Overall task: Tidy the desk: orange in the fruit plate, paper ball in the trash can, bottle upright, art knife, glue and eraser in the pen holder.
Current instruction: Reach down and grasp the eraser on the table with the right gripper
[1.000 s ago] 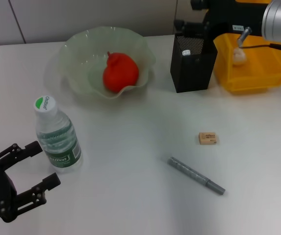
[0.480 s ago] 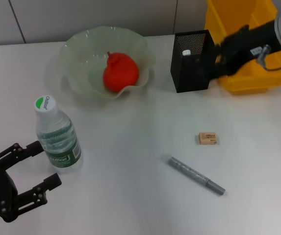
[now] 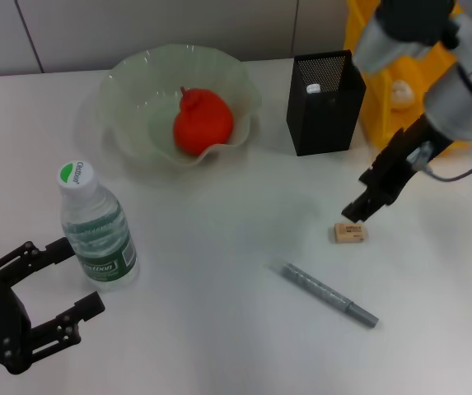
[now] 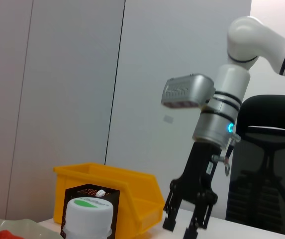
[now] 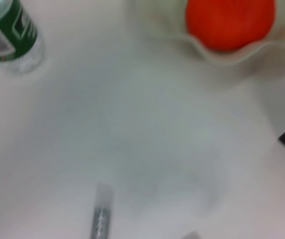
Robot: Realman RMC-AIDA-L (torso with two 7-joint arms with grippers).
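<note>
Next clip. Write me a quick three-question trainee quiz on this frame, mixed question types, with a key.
1. True or false: the orange lies in the fruit plate.
2. Multiple choice: the right gripper is directly above which item? A) the art knife B) the eraser C) the bottle
3. Fill in: the bottle stands ____ on the desk, beside the open left gripper.

Key:
1. True. The orange sits inside the plate.
2. B. The right gripper hangs just over the eraser; the art knife lies apart, nearer the robot.
3. Upright, with its green-and-white cap on top.
</note>
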